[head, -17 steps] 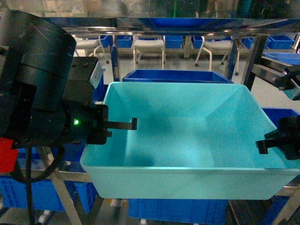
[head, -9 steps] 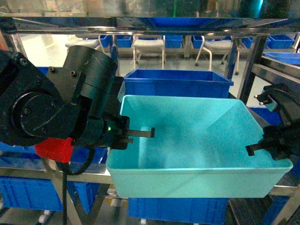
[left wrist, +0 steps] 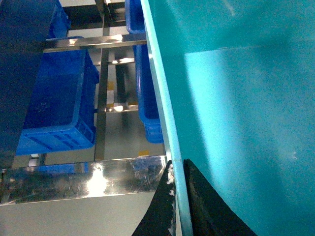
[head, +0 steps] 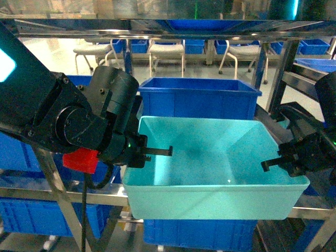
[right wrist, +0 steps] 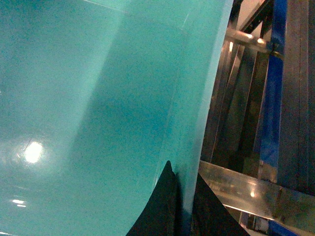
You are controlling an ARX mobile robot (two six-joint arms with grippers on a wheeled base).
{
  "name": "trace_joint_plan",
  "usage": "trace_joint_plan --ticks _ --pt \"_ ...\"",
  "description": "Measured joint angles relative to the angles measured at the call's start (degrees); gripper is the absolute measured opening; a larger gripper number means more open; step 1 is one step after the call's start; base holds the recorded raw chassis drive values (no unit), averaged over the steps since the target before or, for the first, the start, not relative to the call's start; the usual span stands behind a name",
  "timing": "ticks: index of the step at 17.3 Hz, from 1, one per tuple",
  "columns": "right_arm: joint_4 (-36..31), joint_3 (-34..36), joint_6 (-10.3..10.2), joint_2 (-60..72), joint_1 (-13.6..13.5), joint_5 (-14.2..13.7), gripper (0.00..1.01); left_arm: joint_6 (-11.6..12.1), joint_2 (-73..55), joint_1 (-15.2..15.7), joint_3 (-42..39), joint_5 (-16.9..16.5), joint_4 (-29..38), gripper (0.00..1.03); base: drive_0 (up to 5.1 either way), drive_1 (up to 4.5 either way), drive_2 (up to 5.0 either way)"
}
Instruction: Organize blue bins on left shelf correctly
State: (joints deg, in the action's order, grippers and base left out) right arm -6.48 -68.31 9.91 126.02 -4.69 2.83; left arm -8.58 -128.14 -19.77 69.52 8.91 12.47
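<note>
- I am holding the turquoise bin [head: 215,168] between both arms at the front of the left shelf [head: 157,24]; its base is sitting over the steel front rail [head: 63,193] of the middle tier.
- My left end effector [head: 149,152] is clamped closed over the bin's left wall, one finger inside and one outside, as the left wrist view shows at the rim [left wrist: 170,162].
- My right end effector [head: 273,164] is pinching the right wall [right wrist: 189,162] in the same way, its jaws nearly together on the plastic.
- Step in hand, as I judge it: seating the bin on its tier. The next move calls for both arms travelling together and level, so the bin is not twisting.
- A dark blue crate [head: 199,94] is standing just behind the bin, limiting room to the rear.
- The upper shelf bar [head: 168,32] is lying well above the rim, leaving open room overhead.
- A steel post [head: 283,65] is standing near the right wall, so that arm's side room is tight.
</note>
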Motion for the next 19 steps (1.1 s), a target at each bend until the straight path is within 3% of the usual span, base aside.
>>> trace_joint_plan --ticks 9,13,14,16,19 --pt "7.0 -14.1 0.6 9.5 -0.2 -1.6 0.02 -0.1 -8.9 1.8 11.8 0.3 -7.5 0.02 0.0 0.00 0.0" --pt "6.9 -15.1 0.7 10.5 -0.2 -1.8 0.02 0.2 -10.8 2.5 15.2 -0.5 -9.8 0.06 0.0 0.00 0.0" --pt "6.6 -15.2 1.2 10.5 -0.2 -2.1 0.04 1.8 -10.8 2.4 15.2 0.0 -9.9 0.17 0.0 0.00 0.0" --pt "7.0 -15.3 4.7 10.5 -0.1 -3.8 0.29 3.3 -10.8 2.5 15.2 0.2 -9.9 0.42 0.0 0.00 0.0" --pt "6.9 -15.4 5.8 10.5 -0.1 -4.0 0.60 4.1 -10.8 2.5 15.2 0.2 -9.9 0.73 0.0 0.00 0.0"
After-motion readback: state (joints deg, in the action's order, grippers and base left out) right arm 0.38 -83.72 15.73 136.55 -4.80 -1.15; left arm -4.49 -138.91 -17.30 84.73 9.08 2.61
